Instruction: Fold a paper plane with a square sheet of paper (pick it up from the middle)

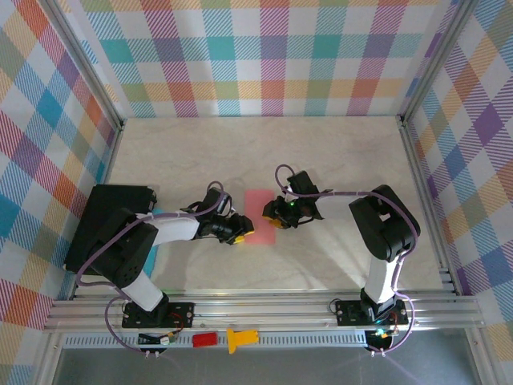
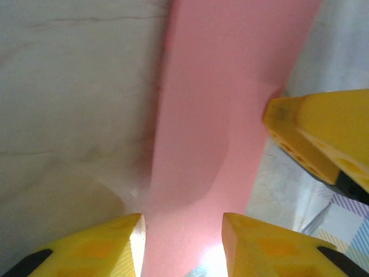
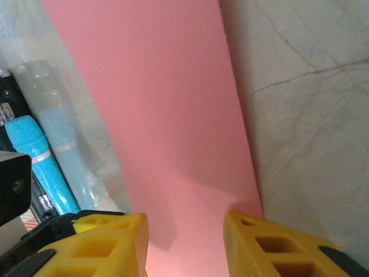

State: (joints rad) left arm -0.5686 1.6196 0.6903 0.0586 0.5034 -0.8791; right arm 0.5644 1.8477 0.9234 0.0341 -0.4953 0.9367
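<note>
Yellow-fingered left gripper (image 2: 183,224) and right gripper (image 3: 184,222) stand part-open, gripping nothing, at opposite edges of the pink sheet (image 1: 260,207) lying mid-way across the table (image 1: 345,152); step judged: grasp for folding, next needing jaws to close on an edge.

Bright even light, soft shadows, blurred close-ups

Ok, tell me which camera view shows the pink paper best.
Top external: the pink paper lies on the table as a tall rectangle, with nearly all of its outline visible. The right wrist view gives a sharp close-up of one stretch with both long edges. The left wrist view shows a blurred strip.
</note>
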